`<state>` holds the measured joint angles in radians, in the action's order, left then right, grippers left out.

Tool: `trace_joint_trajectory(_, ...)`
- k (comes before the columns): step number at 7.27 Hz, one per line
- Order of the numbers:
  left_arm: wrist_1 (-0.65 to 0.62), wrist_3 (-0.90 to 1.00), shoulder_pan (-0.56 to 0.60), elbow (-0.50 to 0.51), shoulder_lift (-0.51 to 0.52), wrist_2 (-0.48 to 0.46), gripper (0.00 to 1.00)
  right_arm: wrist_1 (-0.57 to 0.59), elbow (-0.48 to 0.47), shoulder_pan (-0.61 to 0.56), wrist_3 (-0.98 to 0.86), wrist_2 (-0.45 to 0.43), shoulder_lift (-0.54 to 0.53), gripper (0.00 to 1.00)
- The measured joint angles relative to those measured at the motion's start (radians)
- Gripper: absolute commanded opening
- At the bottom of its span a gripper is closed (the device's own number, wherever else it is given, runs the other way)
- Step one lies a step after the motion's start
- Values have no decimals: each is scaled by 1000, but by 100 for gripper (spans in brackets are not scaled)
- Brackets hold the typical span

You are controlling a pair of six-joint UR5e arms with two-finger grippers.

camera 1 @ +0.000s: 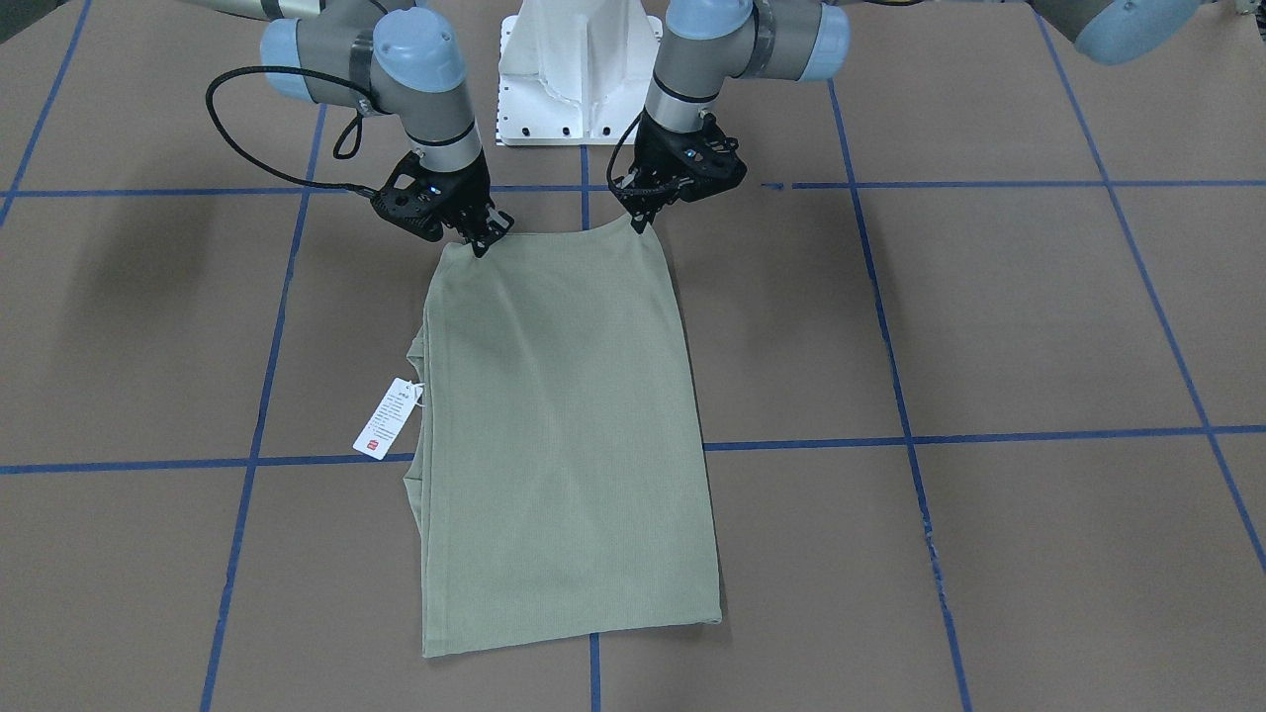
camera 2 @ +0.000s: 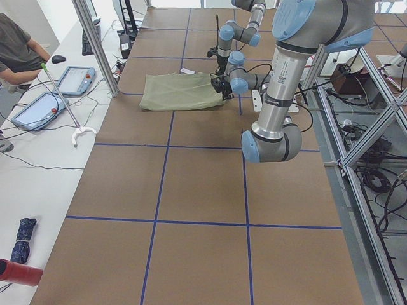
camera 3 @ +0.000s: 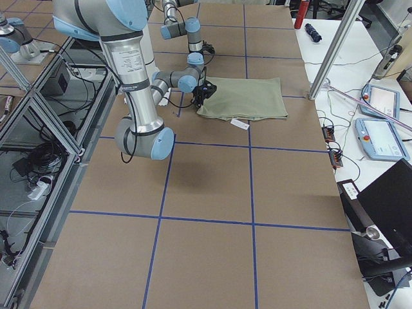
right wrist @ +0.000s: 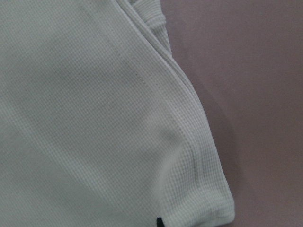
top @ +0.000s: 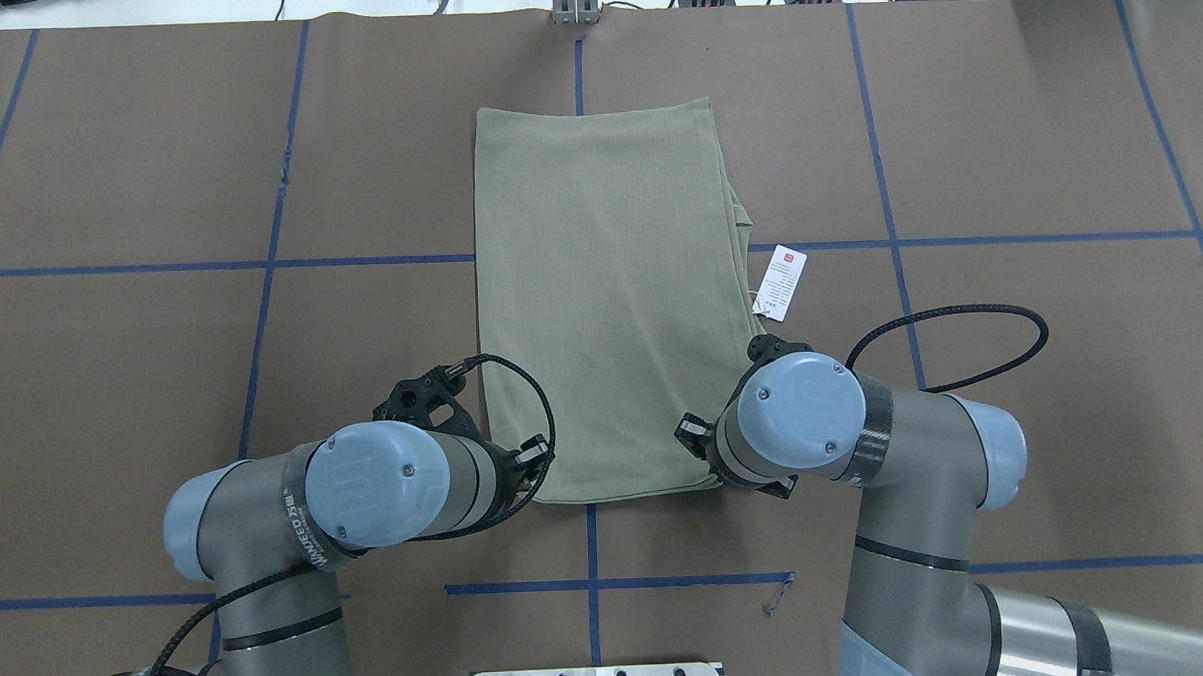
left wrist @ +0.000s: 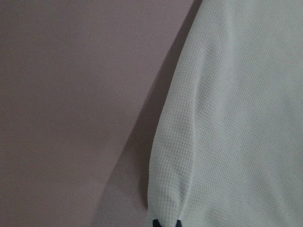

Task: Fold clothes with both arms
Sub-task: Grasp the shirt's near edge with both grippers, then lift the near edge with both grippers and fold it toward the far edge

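Observation:
The sage-green shirt (camera 1: 564, 415) lies folded into a long rectangle on the brown table, its sleeves tucked in. It also shows in the overhead view (top: 605, 298). Its white hang tag with a red mark (camera 1: 388, 418) sticks out from one long side. My left gripper (camera 1: 641, 222) is shut on one corner of the shirt's edge nearest the robot. My right gripper (camera 1: 487, 239) is shut on the other corner of that edge. In the left wrist view the cloth (left wrist: 236, 118) runs down between two dark fingertips. The right wrist view shows the hemmed corner (right wrist: 199, 189) at one fingertip.
The white pedestal base (camera 1: 579, 69) stands just behind the grippers. Blue tape lines (camera 1: 900, 396) cross the brown table cover. An operator (camera 2: 19, 51) sits at a side bench with tablets (camera 2: 73, 79), beyond the table's far edge.

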<state>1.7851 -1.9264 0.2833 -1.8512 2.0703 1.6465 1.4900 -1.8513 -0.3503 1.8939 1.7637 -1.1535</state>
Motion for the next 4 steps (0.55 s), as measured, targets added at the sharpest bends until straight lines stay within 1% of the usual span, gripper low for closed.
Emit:
trace_joint_trajectory(2,-8,2,-17,-54,-31,-3,0,0,-39,7,-2,18,-7,0)
trace_joint_trajectory(4,-38,1,-73,-135,-70,-5,0,2,-115,43,-1,55,-18,0)
